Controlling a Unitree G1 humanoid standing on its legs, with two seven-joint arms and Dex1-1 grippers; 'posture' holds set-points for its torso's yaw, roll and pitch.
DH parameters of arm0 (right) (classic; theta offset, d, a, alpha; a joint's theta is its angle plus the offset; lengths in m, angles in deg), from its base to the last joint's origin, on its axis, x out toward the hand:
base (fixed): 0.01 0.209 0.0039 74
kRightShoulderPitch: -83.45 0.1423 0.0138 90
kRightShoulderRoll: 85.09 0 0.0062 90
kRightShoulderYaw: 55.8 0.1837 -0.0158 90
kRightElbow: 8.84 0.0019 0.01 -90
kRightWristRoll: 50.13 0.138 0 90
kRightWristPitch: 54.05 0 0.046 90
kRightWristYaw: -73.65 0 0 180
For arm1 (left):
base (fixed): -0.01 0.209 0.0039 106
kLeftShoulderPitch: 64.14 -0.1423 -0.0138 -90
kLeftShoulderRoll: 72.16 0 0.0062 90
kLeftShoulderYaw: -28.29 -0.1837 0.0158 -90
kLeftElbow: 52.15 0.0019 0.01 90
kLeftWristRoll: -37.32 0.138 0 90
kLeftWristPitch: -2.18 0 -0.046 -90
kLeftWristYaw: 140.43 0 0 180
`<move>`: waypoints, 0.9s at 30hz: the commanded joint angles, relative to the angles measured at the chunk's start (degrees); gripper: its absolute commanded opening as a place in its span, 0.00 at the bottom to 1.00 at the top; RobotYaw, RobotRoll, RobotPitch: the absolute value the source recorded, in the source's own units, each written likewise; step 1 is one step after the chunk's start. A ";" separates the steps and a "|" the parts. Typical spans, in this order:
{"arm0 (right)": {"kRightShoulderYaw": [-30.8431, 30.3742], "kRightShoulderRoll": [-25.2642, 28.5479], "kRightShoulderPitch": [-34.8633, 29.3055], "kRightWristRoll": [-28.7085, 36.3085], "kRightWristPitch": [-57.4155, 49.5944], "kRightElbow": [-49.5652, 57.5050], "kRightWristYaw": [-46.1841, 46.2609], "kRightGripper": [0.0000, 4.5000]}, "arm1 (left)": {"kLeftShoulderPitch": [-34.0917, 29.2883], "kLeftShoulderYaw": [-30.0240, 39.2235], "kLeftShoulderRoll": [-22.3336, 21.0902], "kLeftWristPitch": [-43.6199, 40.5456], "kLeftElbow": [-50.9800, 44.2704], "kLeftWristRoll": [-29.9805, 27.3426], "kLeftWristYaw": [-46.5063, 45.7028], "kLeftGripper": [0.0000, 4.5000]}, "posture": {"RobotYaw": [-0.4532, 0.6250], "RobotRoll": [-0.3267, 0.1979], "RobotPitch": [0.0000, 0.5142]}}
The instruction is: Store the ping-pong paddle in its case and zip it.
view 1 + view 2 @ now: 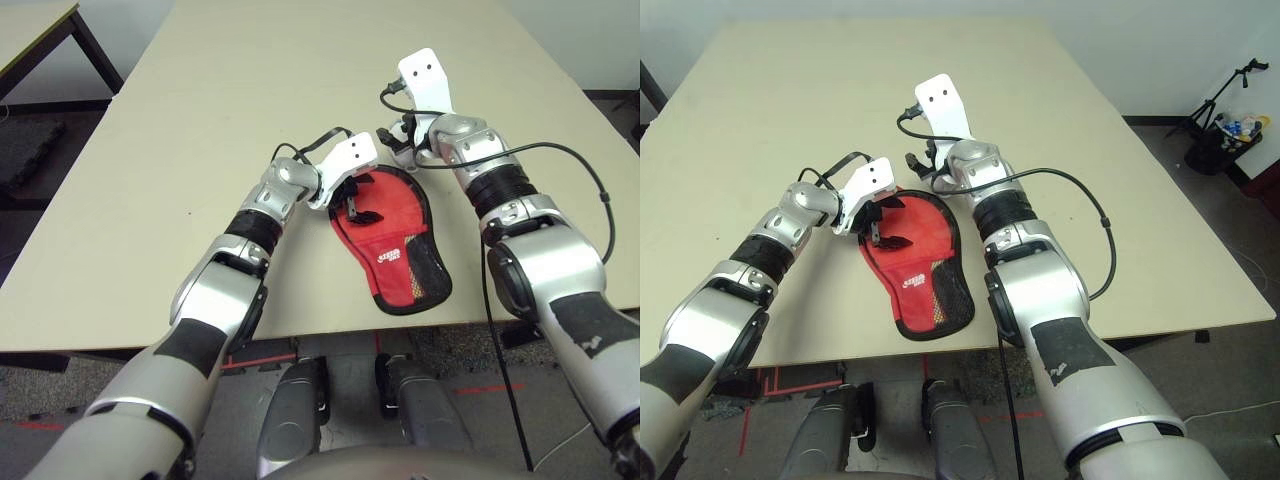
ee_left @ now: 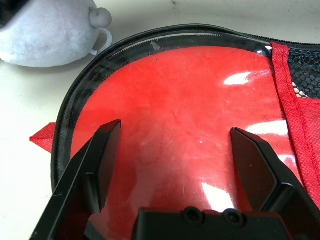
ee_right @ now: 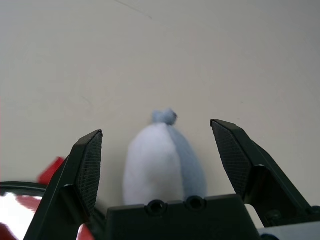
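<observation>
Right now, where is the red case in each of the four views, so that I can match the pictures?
Left eye view: the case lies near the table's front edge, between the forearms.
Right eye view: case, same spot, left of centre.
Left wrist view: case beneath the open left jaws.
Right wrist view: a sliver of its rim beside the open right jaws.
Shared landmark: the grey pouch, beside the case's round end in both wrist views.

Right hand (image 3: 157, 145) fingers spread wide, grey pouch (image 3: 162, 165) between them on table (image 3: 200, 55).
</observation>
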 commanded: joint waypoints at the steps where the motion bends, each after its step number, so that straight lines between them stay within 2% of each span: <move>1: 1.92 -0.39 0.70 -0.20 -0.04 -3.98 1.80 1.00 | -3.98 -2.86 -0.22 -3.09 2.85 2.87 -1.28 1.00 | 0.43 0.62 0.36; 7: 5.31 -0.89 0.57 1.33 -2.62 -5.98 1.99 1.00 | -4.30 -2.92 -0.10 -3.47 2.07 2.86 -1.48 1.00 | 0.43 0.62 0.35; 11: 6.65 -1.06 0.61 1.15 -2.98 -6.15 2.10 0.82 | -4.17 -2.92 0.03 -3.61 1.99 2.87 -1.67 1.00 | 0.43 0.62 0.35; 16: 7.08 -0.89 0.87 0.34 -2.44 -6.07 2.59 0.43 | -4.08 -2.90 0.09 -3.54 2.11 2.89 -1.87 1.00 | 0.43 0.62 0.35; 21: 4.99 0.74 0.71 -2.57 -1.42 -5.71 2.80 0.12 | -3.97 -2.95 0.40 -3.49 2.42 2.94 -2.12 1.00 | 0.42 0.62 0.35; 23: 3.31 2.01 0.14 -4.37 -1.78 -5.25 1.47 0.05 | -3.93 -2.95 0.59 -3.48 2.52 2.95 -2.27 1.00 | 0.41 0.62 0.35; 27: -0.55 4.96 -1.42 -7.50 -4.12 -2.84 -3.26 0.05 | -3.93 -2.94 0.87 -3.47 2.58 2.95 -2.49 1.00 | 0.40 0.62 0.36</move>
